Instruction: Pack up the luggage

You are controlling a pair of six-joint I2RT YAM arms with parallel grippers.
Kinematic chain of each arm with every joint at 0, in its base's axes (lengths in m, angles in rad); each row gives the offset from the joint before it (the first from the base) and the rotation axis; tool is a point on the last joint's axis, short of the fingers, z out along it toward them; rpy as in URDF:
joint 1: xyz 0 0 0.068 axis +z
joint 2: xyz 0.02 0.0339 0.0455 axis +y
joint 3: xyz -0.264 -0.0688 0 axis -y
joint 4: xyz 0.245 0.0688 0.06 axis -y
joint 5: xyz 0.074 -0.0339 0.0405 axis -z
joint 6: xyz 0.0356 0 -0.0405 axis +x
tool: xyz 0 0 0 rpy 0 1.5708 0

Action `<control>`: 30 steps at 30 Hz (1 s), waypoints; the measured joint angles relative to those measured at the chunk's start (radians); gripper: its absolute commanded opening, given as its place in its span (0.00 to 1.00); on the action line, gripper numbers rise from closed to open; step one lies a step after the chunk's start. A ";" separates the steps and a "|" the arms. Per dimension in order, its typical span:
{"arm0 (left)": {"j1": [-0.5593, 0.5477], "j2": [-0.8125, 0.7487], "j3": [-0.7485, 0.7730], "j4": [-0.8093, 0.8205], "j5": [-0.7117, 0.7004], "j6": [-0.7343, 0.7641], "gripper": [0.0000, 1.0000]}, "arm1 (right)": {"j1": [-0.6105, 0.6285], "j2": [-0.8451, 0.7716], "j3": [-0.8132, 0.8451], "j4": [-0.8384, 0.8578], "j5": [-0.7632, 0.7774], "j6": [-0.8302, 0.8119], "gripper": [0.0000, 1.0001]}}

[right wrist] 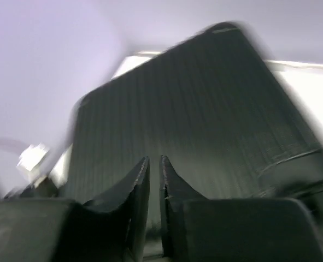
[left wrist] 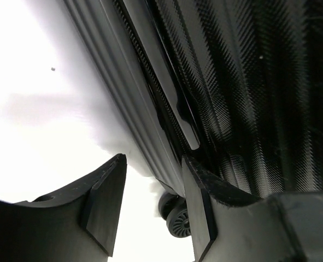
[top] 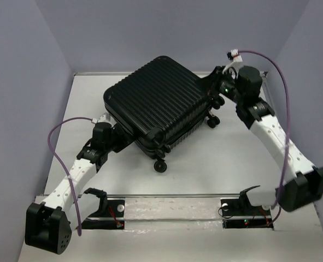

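The luggage [top: 156,101], a large black ribbed hard-shell suitcase, lies flat and askew on the white table [top: 216,164], its shells together and its caster wheels [top: 160,165] pointing to the near right. My left gripper [top: 119,139] is open at its near-left side. In the left wrist view the left gripper [left wrist: 153,164] frames the zipper seam [left wrist: 150,82] and one wheel [left wrist: 178,218], with the right finger [left wrist: 197,202] against the shell. My right gripper [top: 215,82] is at the suitcase's far-right corner. In the blurred right wrist view the right gripper [right wrist: 155,161] is shut, with nothing visible in it, and points across the ribbed shell [right wrist: 194,109].
Purple walls [top: 24,82] close in the table on the left, back and right. A metal strip [top: 166,204] with two black holders [top: 98,196] runs along the near edge. Purple cables [top: 54,142] loop from both arms. More wheels [top: 213,121] stick out near the right arm.
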 measured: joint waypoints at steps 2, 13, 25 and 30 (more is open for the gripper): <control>0.000 0.002 0.000 0.014 -0.004 0.000 0.54 | 0.068 -0.183 -0.200 0.135 -0.016 0.005 0.15; -0.016 -0.308 -0.006 0.048 0.029 0.077 0.48 | 0.425 -0.411 -1.022 0.523 0.023 0.040 0.35; -0.242 -0.358 -0.005 -0.066 0.241 0.166 0.91 | 0.452 -0.137 -1.025 0.811 -0.041 0.015 0.65; -0.347 -0.305 0.005 -0.068 0.249 0.166 0.92 | 0.452 -0.075 -1.023 0.873 -0.063 0.013 0.63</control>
